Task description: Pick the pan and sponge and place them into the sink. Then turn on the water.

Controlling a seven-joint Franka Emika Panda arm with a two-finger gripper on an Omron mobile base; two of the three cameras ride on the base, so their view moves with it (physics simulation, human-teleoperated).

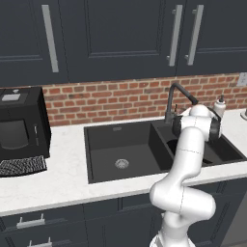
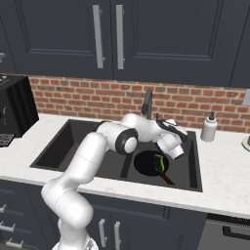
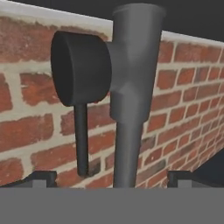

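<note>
Wide-open, the gripper [image 3: 112,177] faces the brick wall with its tips either side of the upright faucet [image 3: 131,100], while the pan [image 2: 149,163] lies in the sink's [image 2: 73,141] right basin, handle toward the front rim, seemingly carrying the sponge [image 2: 158,162].

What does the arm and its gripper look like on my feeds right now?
The arm is glossy white, built of rounded tubular links with dark grey joint rings, and no loose cables show. The gripper has two small dark, blocky fingertips, seen in the hand view.
</note>
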